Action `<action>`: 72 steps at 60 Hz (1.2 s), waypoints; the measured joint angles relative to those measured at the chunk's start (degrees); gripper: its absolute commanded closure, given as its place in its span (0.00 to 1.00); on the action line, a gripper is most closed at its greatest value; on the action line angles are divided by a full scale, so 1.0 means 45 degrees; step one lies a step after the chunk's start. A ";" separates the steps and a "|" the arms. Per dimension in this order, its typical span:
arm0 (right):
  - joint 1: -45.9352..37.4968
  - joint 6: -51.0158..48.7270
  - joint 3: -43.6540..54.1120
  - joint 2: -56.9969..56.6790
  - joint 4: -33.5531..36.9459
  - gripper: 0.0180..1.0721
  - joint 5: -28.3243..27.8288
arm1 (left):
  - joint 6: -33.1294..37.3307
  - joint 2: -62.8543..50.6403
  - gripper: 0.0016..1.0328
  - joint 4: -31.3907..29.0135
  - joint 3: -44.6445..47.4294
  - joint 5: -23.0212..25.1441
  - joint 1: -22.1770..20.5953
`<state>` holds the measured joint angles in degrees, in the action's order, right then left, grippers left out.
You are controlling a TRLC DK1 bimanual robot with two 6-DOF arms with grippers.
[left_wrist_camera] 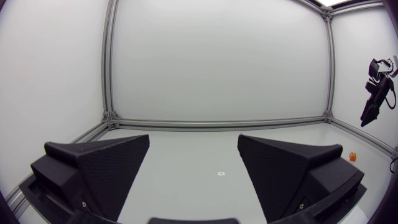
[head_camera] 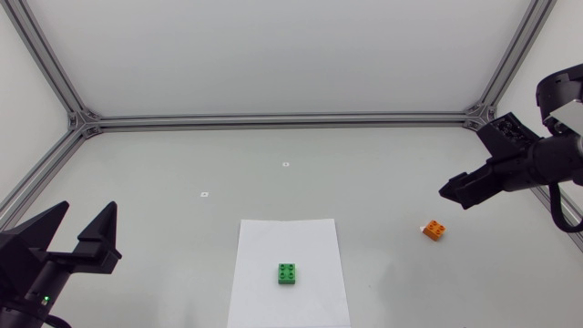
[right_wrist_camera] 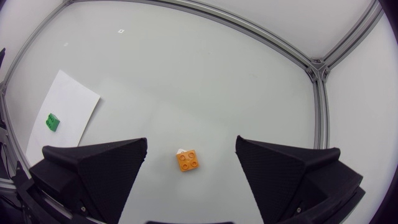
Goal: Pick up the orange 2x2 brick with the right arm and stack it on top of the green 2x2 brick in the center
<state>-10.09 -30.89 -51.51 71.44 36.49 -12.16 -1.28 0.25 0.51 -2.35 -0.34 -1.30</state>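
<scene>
The orange 2x2 brick [head_camera: 434, 230] lies on the table at the right, seen between and below my right gripper's open fingers [right_wrist_camera: 189, 160]. The green 2x2 brick [head_camera: 288, 273] sits on a white paper sheet [head_camera: 287, 241] in the center front; it also shows far off to the side in the right wrist view [right_wrist_camera: 52, 122]. My right gripper [head_camera: 458, 192] hangs open above and slightly right of the orange brick, holding nothing. At the front left corner my left gripper [head_camera: 82, 230] is open and empty. The left wrist view shows the orange brick [left_wrist_camera: 353, 157] far off beside its finger.
An aluminium frame [head_camera: 273, 119] borders the table at the back and sides. Two small white markers [head_camera: 285, 164] [head_camera: 204, 193] lie on the table behind the paper.
</scene>
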 measured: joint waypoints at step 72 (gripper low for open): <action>-0.0029 -0.3818 -0.2045 0.6523 0.1734 0.10 0.1787 | 0.0000 0.0000 0.04 0.0000 0.0000 0.0000 0.0000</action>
<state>-10.22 -48.07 -60.71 100.79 44.29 -4.12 -1.28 0.25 0.51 -2.35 -0.34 -1.30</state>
